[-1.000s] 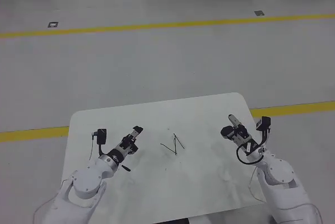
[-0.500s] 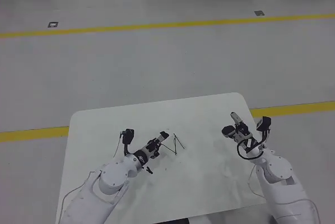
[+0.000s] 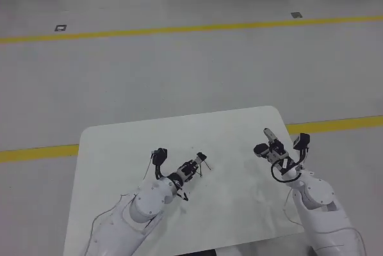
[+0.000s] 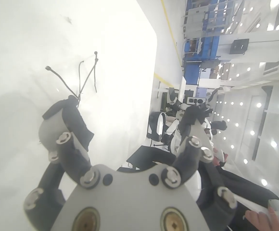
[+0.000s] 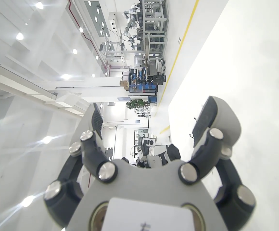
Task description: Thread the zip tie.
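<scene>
The white table (image 3: 114, 147) has rounded corners. The left arm stretches across it towards its middle, while the right arm is held up near the table's right edge.

The left gripper (image 3: 200, 157) is spread wide with nothing between its fingers. One fingertip (image 4: 69, 111) sits low at the table surface and the other is raised well off it. The right gripper (image 5: 151, 116) is also splayed and holds nothing. A white label (image 5: 151, 212) on its base bears a small dark mark, cut off and unreadable.

The zip ties (image 4: 88, 76) lie as a loose crossed bunch of thin dark strands near the table's middle. They converge right at the left gripper's low fingertip, though contact cannot be judged. Their long axes fan out away from that gripper, with small knobs at the far ends.

A tiny dark speck (image 4: 68, 20) lies farther off.
</scene>
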Robot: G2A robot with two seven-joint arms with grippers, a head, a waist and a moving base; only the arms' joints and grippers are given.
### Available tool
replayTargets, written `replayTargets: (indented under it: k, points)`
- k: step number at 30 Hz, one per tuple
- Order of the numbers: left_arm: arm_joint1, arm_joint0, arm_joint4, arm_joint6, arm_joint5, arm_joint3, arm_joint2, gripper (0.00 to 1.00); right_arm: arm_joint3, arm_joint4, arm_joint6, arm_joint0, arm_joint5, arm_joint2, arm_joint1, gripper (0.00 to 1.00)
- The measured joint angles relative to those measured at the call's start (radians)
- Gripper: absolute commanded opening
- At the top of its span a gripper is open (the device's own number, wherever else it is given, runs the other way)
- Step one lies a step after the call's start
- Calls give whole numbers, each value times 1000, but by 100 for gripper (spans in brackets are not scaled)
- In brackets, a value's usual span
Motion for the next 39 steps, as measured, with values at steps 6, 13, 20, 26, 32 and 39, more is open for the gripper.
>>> replayTargets:
  k: [6, 13, 20, 26, 32, 39]
  points:
    - [-37, -73, 66, 80, 0, 63, 106, 100, 0, 0, 0, 0, 0, 0, 0, 100]
    - [-36, -72, 68, 78, 0, 63, 104, 100, 0, 0, 0, 0, 0, 0, 0, 100]
    - [-53, -180, 223, -56, 0, 140, 166, 100, 0, 0, 0, 0, 0, 0, 0, 100]
    - [-82, -276, 374, -179, 0, 238, 195, 100, 0, 0, 0, 0, 0, 0, 0, 100]
    - [-103, -299, 466, -237, 0, 303, 188, 100, 0, 0, 0, 0, 0, 0, 0, 100]
    - [-103, -313, 490, -274, 0, 329, 190, 100, 0, 0, 0, 0, 0, 0, 0, 100]
